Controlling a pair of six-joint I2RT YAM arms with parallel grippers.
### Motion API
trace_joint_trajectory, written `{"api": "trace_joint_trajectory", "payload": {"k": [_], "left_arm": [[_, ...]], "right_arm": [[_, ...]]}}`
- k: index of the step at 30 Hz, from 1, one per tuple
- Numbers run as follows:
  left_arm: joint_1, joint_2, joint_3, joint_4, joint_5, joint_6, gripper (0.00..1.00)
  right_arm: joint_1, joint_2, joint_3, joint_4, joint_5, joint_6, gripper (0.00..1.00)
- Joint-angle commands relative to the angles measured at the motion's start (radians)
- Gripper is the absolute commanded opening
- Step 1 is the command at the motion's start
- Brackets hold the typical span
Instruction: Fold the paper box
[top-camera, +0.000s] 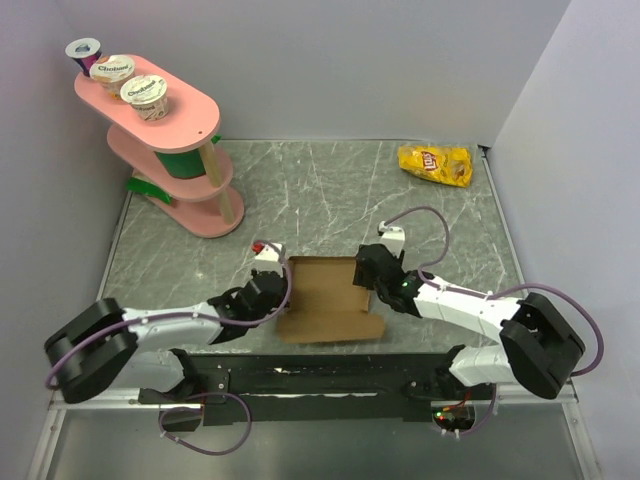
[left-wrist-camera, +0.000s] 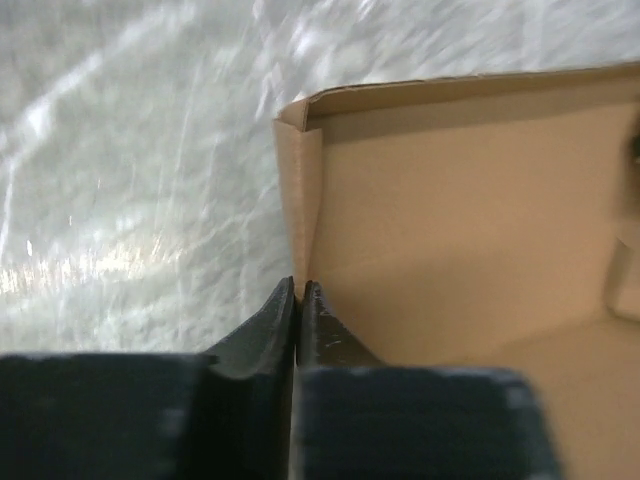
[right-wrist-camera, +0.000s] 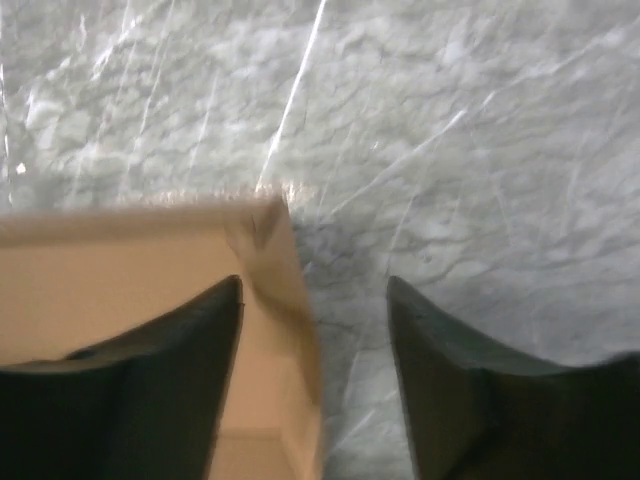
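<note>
The paper box is sitting on the gray marble-look surface, pretty much dead center and close to the near edge, right between the two arms. It's plain brown cardboard and partly formed: side walls are standing up, and a flat flap lies toward the arm bases. The left hand is at the box's left wall, fingers pressed together, and the thin cardboard edge runs straight in between them, so it looks pinched on that wall. The right hand is spread wide over the right wall, one finger on the inside of the box and the other outside over bare marble. Well away at the far right there's a yellow chip bag, and at far left a pink tiered shelf with yogurt cups on top.
</note>
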Motion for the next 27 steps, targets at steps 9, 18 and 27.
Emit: {"api": "trace_joint_trajectory", "payload": {"k": [9, 18, 27], "left_arm": [[0.089, -0.084, 0.146, -0.216, 0.166, -0.091, 0.87], [0.361, -0.094, 0.175, -0.162, 0.405, 0.015, 0.98], [0.42, 0.314, 0.476, -0.076, 0.646, 0.102, 0.81]], "right_arm": [[-0.16, -0.286, 0.097, -0.067, -0.318, -0.167, 0.9], [-0.194, -0.634, 0.155, -0.381, -0.363, -0.198, 0.88], [-0.188, -0.803, 0.124, -0.594, -0.751, -0.137, 0.59]]}}
